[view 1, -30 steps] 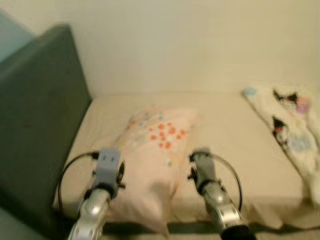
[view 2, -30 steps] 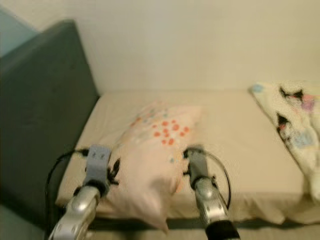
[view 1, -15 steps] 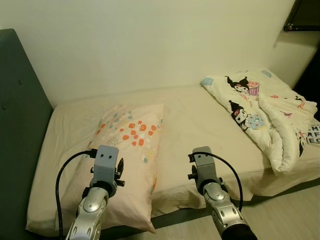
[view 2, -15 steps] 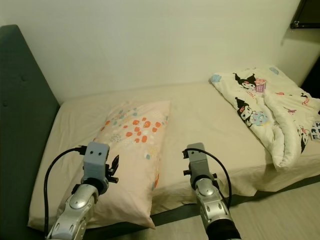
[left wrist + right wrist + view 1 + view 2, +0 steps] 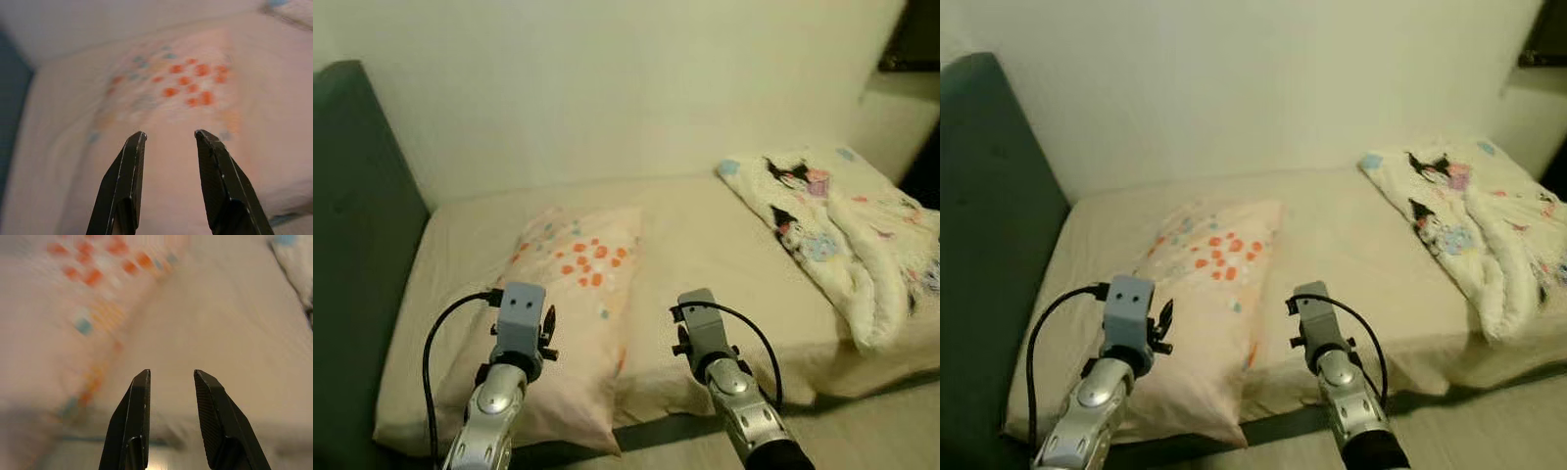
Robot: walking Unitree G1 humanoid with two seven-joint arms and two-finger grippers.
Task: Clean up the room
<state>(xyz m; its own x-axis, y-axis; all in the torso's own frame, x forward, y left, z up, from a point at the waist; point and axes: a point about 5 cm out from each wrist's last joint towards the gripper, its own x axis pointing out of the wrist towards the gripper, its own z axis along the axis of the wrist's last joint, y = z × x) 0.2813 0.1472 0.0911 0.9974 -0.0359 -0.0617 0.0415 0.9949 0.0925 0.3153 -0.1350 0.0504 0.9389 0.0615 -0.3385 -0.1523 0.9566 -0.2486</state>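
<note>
Both silver arms reach forward from the lower edge of the head views, roughly parallel, well apart from each other.

Left silver arm: metal forearm rising to a grey boxy wrist housing, black cable looping out from its side and back down along the arm. Left gripper (image 5: 167, 142) seen along its two long black fingers (image 5: 129, 171): tips parted with a clear gap, nothing between them.

Right silver arm: same build, grey wrist block, black cable arcing over its outer side. Right gripper (image 5: 170, 378): two black fingers (image 5: 211, 401) spread, gap empty, ribbed inner pads visible.
</note>
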